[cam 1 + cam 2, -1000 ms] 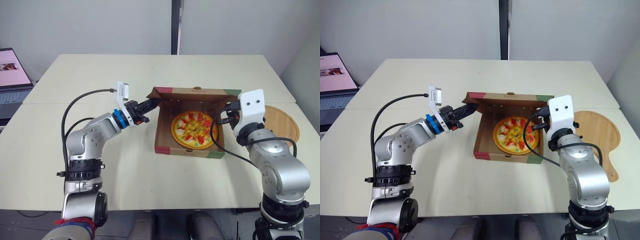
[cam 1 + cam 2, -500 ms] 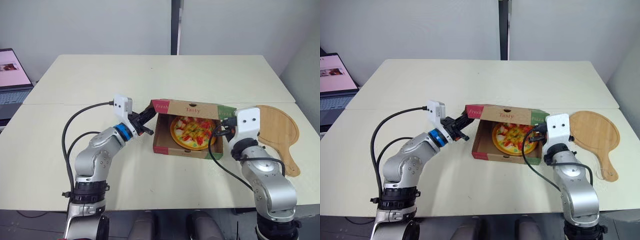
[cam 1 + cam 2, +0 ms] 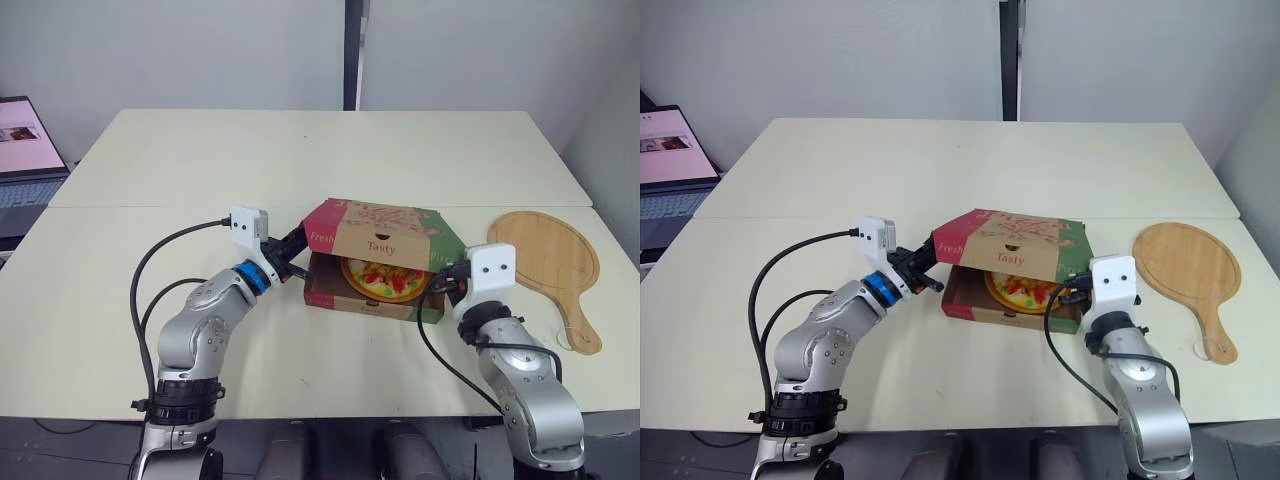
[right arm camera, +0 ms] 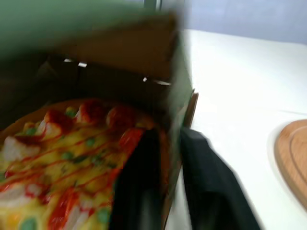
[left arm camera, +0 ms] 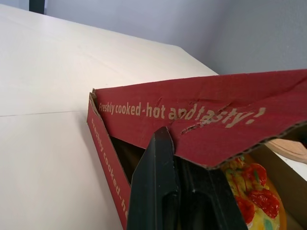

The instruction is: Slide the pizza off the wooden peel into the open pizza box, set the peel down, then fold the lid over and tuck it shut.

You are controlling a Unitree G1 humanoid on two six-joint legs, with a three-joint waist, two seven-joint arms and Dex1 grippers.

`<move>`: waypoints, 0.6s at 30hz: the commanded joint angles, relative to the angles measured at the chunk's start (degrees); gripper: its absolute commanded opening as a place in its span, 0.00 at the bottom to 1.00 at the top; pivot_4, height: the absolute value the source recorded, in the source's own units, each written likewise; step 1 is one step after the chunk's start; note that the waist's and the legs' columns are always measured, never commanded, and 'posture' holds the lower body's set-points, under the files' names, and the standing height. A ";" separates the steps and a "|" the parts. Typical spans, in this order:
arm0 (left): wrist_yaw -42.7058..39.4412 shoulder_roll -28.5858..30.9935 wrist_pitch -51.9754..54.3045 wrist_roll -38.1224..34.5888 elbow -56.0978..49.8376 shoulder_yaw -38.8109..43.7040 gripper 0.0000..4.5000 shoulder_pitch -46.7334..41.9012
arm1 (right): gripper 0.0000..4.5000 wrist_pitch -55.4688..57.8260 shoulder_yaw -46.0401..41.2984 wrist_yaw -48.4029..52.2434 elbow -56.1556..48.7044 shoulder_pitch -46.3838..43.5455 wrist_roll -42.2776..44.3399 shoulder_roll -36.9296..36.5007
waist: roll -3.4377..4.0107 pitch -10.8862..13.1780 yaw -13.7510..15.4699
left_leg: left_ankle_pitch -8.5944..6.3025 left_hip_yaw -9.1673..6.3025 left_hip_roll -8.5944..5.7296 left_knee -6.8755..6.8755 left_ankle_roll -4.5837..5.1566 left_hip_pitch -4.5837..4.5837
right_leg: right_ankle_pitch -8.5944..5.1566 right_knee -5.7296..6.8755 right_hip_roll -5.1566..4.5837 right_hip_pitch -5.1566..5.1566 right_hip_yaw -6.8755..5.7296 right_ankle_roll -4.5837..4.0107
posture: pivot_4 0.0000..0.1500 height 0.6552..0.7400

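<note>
Two side flaps of the half-lowered lid (image 3: 385,228) on the pizza box (image 3: 360,304) are pinched, by left gripper (image 3: 295,252) and right gripper (image 3: 446,284); peel (image 3: 545,255) lies right of the box.

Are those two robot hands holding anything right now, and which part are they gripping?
Yes: the pizza box lid. The left gripper pinches its red left side flap, and the right gripper pinches its green right side flap.

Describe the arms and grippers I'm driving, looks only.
Left arm and right arm: rounded silver-grey segments, black joint rings; blue wrist band on the left. White camera box on each wrist, black cable attached. Left gripper and right gripper: black.
</note>
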 commanded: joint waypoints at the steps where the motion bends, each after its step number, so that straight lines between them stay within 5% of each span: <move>1: 0.04 0.43 -1.51 0.40 -1.04 -0.05 0.00 -0.47 | 0.47 -2.05 -1.06 2.01 -2.49 1.09 1.13 -0.90 | 0.00 0.00 -0.01 | 0.00 0.00 0.01 0.00 0.00 0.01 | 0.00 0.00 0.01 0.00 0.00 0.00 | 1.00 1.00; 8: -0.22 0.77 -2.52 1.25 -0.54 -0.52 0.00 -0.51 | 0.99 -1.70 -4.60 8.85 -5.82 7.05 4.56 -6.72 | 0.00 0.00 0.09 | -0.01 0.00 0.01 0.01 0.01 0.01 | 0.00 -0.01 0.02 0.03 0.00 0.01 | 1.00 1.00; 18: -1.03 1.46 -3.27 1.47 -0.46 -1.06 0.00 0.85 | 0.95 0.42 -22.18 14.57 -6.34 9.97 16.09 -11.65 | 0.00 0.00 0.12 | -0.01 0.01 0.04 0.03 0.02 0.03 | 0.00 0.00 0.04 0.08 0.00 0.02 | 1.00 1.00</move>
